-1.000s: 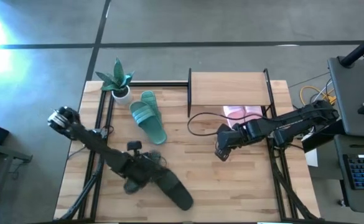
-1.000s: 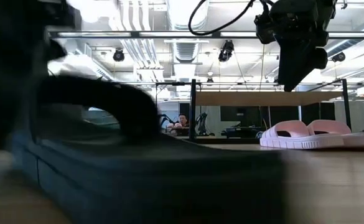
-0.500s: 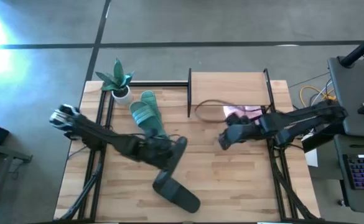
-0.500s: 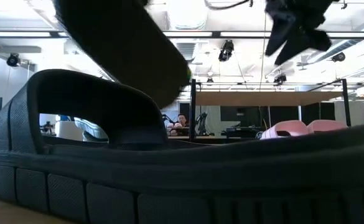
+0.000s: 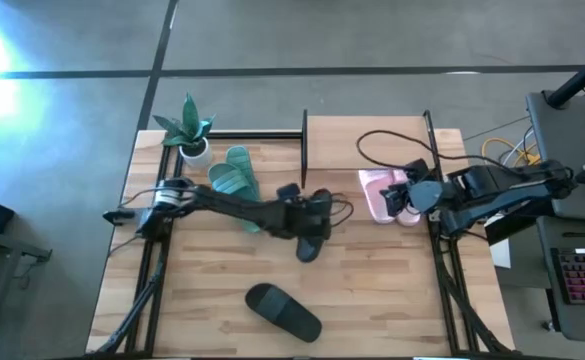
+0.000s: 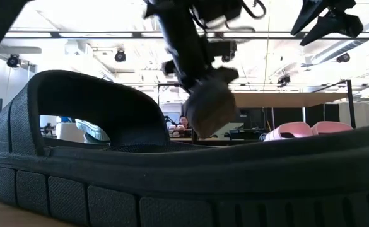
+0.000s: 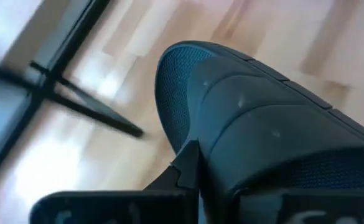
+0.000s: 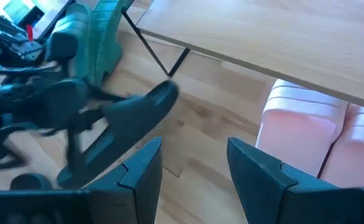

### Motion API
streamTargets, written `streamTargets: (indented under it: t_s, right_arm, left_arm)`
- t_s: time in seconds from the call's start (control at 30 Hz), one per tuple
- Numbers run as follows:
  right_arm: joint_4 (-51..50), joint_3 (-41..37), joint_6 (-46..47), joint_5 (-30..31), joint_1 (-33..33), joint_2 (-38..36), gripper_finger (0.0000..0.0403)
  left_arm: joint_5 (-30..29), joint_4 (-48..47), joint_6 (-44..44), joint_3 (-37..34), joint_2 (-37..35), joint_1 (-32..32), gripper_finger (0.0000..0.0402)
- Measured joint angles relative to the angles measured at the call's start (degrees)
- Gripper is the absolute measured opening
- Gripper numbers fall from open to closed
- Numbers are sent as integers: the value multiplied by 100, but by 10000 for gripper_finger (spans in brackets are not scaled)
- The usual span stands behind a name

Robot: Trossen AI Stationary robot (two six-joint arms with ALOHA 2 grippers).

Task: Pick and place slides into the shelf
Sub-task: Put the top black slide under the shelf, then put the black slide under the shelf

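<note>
While left gripper pinches 1 black slide, right gripper spread; 2 pink.

This is a robotics lab or industrial workspace. The low view looks level into a large open hall with an exposed ceiling: bare ventilation ducts, beams and hanging spotlights. Far back a person sits among dark equipment. From above, the wooden desk stands on a polished grey concrete floor crossed by dark lines. Beside the desk a workstation holds a keyboard, with loose yellow cables trailing nearby. A small potted plant sits at one corner of the desk.
</note>
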Motion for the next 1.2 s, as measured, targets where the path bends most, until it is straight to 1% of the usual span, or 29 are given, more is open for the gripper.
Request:
streamTargets:
  t_s: [0.07,0.17,0.3,0.4,0.5,0.57,0.7,0.83,1.03,1.07,1.1,1.2]
  right_arm:
    - [-3,-10,-70,-6,2,25,171]
    - [-22,-43,-189,-43,5,102,171]
    - [-117,-121,-194,-59,2,219,171]
    - [-149,-211,-208,-63,4,280,171]
    - [-134,-319,-208,-67,2,302,171]
    - [-120,-368,-175,-124,2,306,171]
    - [-117,-419,-166,-218,5,300,171]
    - [-120,-422,-191,-216,2,291,171]
    - [-121,-422,-207,-216,2,280,171]
    - [-121,-422,-206,-216,2,278,171]
    - [-121,-422,-206,-221,2,278,171]
    - [-126,-422,-208,-409,2,278,171]
  left_arm:
    - [-20,-182,342,195,185,59,12]
    - [31,-125,557,327,342,50,45]
    - [33,77,549,338,379,60,102]
    - [45,14,545,338,379,120,144]
    - [48,-25,511,331,379,157,176]
    - [59,-27,512,331,379,155,190]
    - [108,-411,519,314,229,35,205]
    - [101,-307,531,316,-26,-70,210]
    - [215,-346,354,279,-91,-35,211]
    - [278,-475,350,279,-139,-65,211]
    - [475,-705,349,279,-222,-100,211]
    - [1423,-1225,157,229,-524,-290,211]
